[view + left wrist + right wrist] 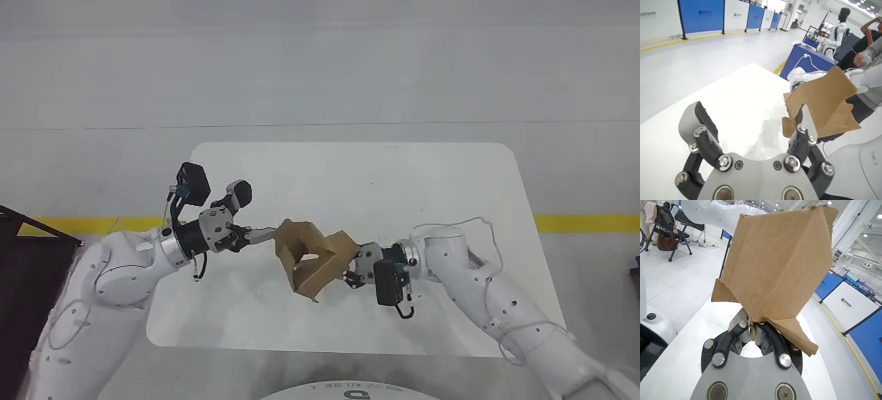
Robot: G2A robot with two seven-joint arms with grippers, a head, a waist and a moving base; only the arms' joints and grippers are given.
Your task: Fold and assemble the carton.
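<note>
A brown corrugated carton (312, 258), creased into an angular, half-folded shell with ragged flap edges, is held over the glossy white, round-cornered surface (420, 190), slightly left of its middle. The right end effector (352, 268) is found at the carton's 3 o'clock; its wrist view shows it clamped narrow on a lower flap edge. At 9 o'clock the left end effector (262, 236) is spread wide. One ribbed pad (706, 121) is bare, and the other finger is seemingly touching the cardboard.
</note>
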